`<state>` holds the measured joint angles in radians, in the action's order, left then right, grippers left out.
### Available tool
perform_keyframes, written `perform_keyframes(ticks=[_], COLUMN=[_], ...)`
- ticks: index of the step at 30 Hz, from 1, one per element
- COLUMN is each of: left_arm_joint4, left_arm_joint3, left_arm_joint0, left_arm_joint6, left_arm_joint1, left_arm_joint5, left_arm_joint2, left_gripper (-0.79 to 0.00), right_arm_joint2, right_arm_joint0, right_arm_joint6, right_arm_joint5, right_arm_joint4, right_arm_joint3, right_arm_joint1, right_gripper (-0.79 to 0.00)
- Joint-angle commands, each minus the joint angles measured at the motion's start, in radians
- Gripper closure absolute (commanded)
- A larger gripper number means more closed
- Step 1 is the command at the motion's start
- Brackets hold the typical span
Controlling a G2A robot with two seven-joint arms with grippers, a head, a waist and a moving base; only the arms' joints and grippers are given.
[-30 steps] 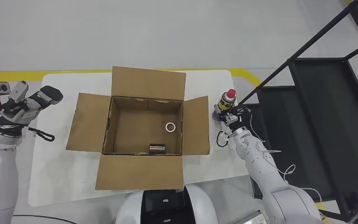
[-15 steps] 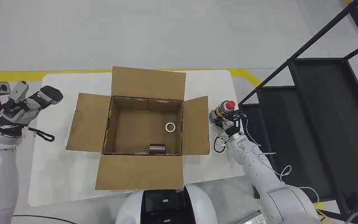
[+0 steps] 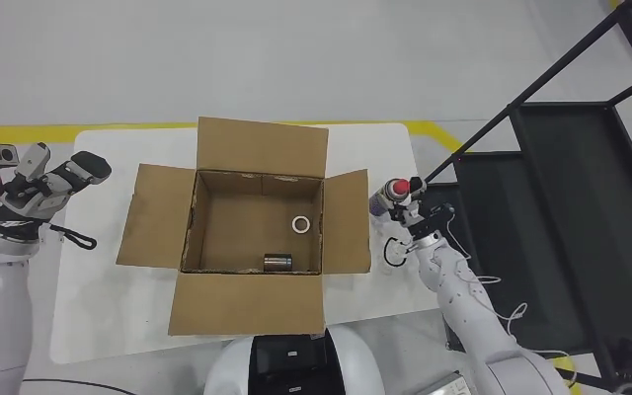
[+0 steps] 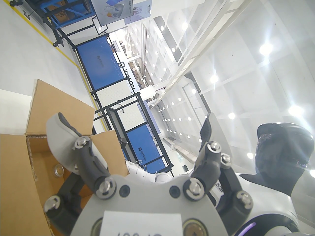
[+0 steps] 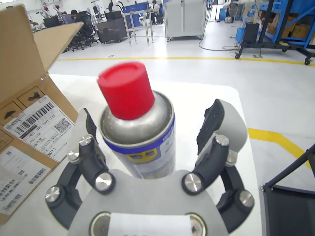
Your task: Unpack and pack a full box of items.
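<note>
Spray can (image 5: 137,128) stands between right end effector's (image 5: 151,110) parted fingers (image 5: 211,121), beside box (image 3: 262,148).

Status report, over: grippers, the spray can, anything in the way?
Right gripper open, straddling upright spray can. Can on table close beside box. Left gripper open, empty. Tape roll, small tin inside box.

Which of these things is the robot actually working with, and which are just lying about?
Part of the job: cardboard box; tape roll and small can inside it; spray can beside it; right pincer, open around the spray can; left pincer, open, at the table's left end.

Just lying about: black metal steps; yellow floor line.
</note>
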<state>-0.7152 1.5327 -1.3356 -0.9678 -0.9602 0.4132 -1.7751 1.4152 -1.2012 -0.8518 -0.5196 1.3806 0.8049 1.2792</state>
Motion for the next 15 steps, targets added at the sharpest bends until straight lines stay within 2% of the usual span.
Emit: perform_keyframes(ticks=[1, 4, 9, 12, 15], left_arm_joint4=[0.000, 0.000, 0.000, 0.000, 0.000], left_arm_joint3=[0.000, 0.000, 0.000, 0.000, 0.000], left_arm_joint0=[0.000, 0.000, 0.000, 0.000, 0.000], left_arm_joint6=[0.000, 0.000, 0.000, 0.000, 0.000], left_arm_joint1=[0.000, 0.000, 0.000, 0.000, 0.000], left_arm_joint5=[0.000, 0.000, 0.000, 0.000, 0.000], left_arm_joint2=[0.000, 0.000, 0.000, 0.000, 0.000], left_gripper=[-0.785, -0.785, -0.785, -0.785, -0.785], right_arm_joint2=[0.029, 0.076, 0.150, 0.181, 0.195], right_arm_joint0=[-0.058, -0.149, -0.299, -0.369, -0.410], right_arm_joint6=[0.018, 0.064, 0.216, 0.331, 0.502], right_arm_joint5=[-0.011, -0.023, -0.049, -0.029, -0.043], right_arm_joint4=[0.001, -0.011, -0.144, -0.185, -0.192], right_arm_joint3=[0.129, 0.319, 0.626, 0.776, 0.898], right_arm_joint1=[-0.012, -0.027, -0.038, -0.043, -0.050], right_gripper=[-0.785, -0.785, -0.785, -0.785, -0.785])
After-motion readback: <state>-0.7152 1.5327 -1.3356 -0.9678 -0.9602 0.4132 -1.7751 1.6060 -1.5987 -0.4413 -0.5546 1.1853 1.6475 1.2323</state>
